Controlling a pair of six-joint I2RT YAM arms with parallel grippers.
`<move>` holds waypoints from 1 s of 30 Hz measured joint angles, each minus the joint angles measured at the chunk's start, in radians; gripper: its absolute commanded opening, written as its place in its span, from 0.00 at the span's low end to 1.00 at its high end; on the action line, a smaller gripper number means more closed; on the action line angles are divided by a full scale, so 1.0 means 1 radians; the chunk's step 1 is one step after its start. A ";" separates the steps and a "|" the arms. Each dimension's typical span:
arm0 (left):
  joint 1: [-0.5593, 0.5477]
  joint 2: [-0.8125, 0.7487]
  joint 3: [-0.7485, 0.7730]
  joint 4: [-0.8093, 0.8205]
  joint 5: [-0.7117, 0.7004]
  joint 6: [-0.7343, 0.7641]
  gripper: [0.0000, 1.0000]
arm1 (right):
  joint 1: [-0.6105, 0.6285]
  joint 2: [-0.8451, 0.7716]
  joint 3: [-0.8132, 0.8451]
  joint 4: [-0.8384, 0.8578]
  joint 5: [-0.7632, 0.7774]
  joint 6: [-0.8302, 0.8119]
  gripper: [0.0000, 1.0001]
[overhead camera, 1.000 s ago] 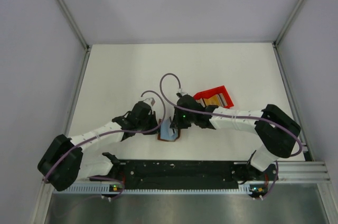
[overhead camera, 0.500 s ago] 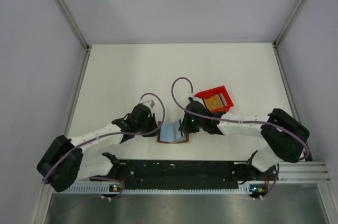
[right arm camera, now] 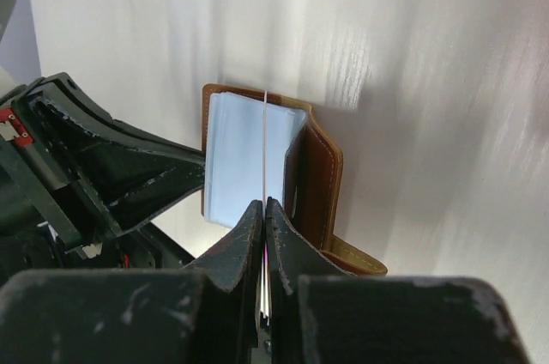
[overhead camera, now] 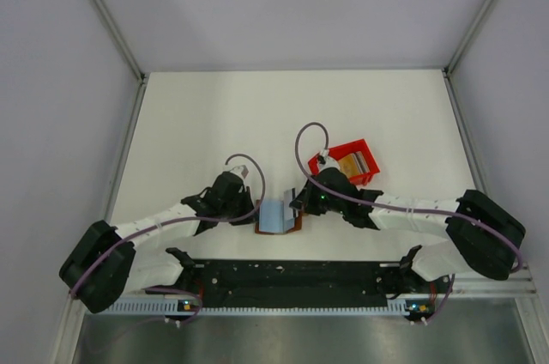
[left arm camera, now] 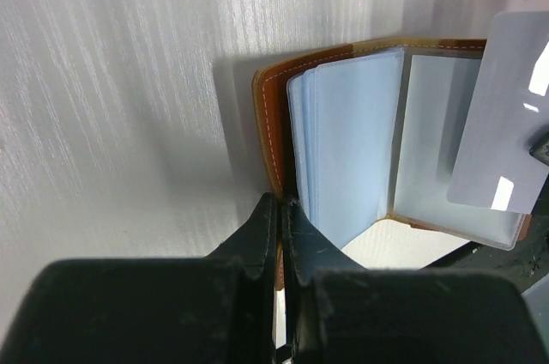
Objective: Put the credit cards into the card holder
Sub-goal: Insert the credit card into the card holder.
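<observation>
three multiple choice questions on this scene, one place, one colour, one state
1. Where is the red box relative to the card holder? A) farther out, to its right B) at its left C) under it
2. The card holder's cover is: A) black B) brown C) green
3. The right gripper is: A) open, empty B) shut on the box C) shut on a grey card
1 A, top view shows it beyond and rightward; 2 B, brown stitched cover in the left wrist view; 3 C, the card's edge sits in its shut jaws.

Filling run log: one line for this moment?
left gripper: shut on holder | right gripper: shut on card | card: over open holder
</observation>
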 measured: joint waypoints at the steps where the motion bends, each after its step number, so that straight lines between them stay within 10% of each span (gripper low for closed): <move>1: 0.000 0.000 0.000 0.000 0.000 -0.003 0.00 | 0.000 -0.006 -0.004 0.004 0.003 0.003 0.00; 30: 0.000 -0.024 -0.034 0.029 -0.014 -0.085 0.00 | -0.004 0.148 -0.099 0.253 -0.110 0.095 0.00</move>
